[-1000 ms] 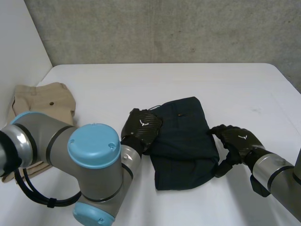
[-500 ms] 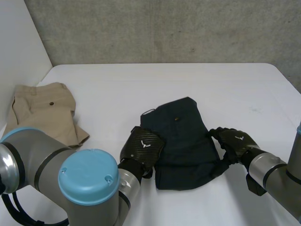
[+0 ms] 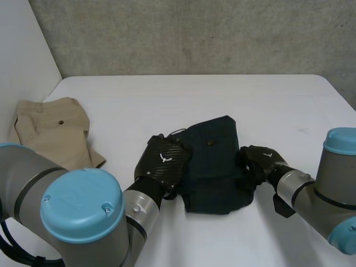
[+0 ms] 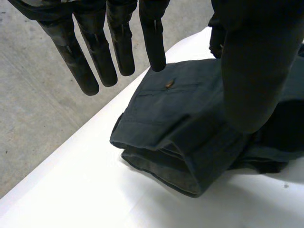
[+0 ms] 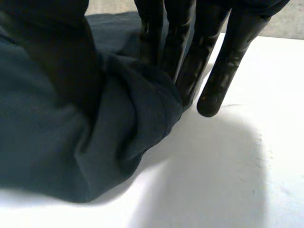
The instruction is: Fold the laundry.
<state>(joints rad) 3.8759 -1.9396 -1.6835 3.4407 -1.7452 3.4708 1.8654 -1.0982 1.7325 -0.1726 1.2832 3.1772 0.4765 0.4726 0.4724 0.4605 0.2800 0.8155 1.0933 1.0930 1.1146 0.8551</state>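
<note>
Shorts (image 3: 214, 172), dark navy and already folded, lie in the middle of the table (image 3: 167, 105), long axis running away from me toward the wall. My left hand (image 3: 164, 161) sits at their left edge, fingers (image 4: 95, 61) straight and holding nothing. My right hand (image 3: 257, 160) is at the right edge, pinching a bunched fold between thumb and straight fingers. Both flank that axis, so I judge the gripping right hand leads. Khaki shorts (image 3: 55, 130) lie well apart.

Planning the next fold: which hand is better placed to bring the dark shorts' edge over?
Probably right. The right hand has an edge of the dark shorts bunched between thumb and fingers; the left hand holds nothing, fingers straight at the opposite edge.
</note>
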